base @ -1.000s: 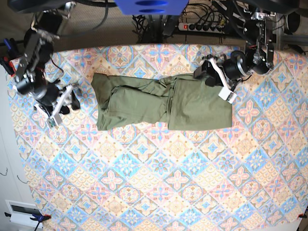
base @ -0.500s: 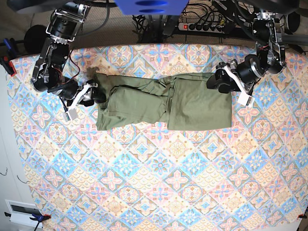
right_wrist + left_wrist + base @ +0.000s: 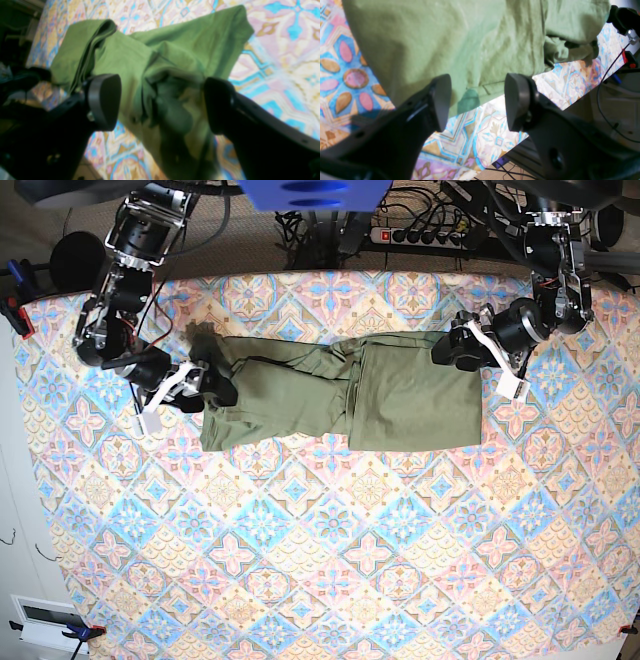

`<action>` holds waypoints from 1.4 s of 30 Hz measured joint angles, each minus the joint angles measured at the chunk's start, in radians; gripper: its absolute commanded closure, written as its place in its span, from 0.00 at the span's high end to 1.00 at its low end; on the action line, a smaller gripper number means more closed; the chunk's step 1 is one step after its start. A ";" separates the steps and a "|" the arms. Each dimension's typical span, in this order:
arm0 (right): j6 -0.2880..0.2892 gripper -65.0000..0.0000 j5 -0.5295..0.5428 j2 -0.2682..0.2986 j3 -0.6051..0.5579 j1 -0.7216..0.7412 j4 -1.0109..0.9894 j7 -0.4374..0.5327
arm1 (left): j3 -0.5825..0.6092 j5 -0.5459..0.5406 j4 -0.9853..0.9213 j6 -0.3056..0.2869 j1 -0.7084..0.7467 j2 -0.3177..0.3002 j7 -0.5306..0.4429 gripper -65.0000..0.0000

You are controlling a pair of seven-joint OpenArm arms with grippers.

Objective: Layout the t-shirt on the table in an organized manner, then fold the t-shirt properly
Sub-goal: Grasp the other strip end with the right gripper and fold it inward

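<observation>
On the patterned surface (image 3: 330,560), we see the right hand (image 3: 205,385) spread wide over the bunched left end of the olive t-shirt (image 3: 340,405), gripping nothing; the left hand (image 3: 465,350), parted and empty, is over its back edge.

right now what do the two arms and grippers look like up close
Both arms are black, jointed metal. The left gripper and right gripper each have two matte black fingers ending in rounded oval pads. White brackets sit beside each gripper in the base view, and thin dark cables run along the upper arm links.
</observation>
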 measured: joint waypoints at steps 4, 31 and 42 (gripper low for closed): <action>0.000 0.77 -0.097 -0.031 -0.002 0.004 -0.047 0.052 | 0.000 0.000 0.000 0.000 -0.001 0.000 0.000 0.49; -0.003 0.77 -0.128 0.056 -0.033 0.025 -0.058 0.138 | 0.000 -0.001 0.000 0.000 -0.024 -0.003 0.000 0.49; 0.001 0.77 -0.109 0.056 -0.106 0.028 -0.170 0.165 | 0.000 0.000 0.000 0.000 -0.023 -0.003 0.000 0.49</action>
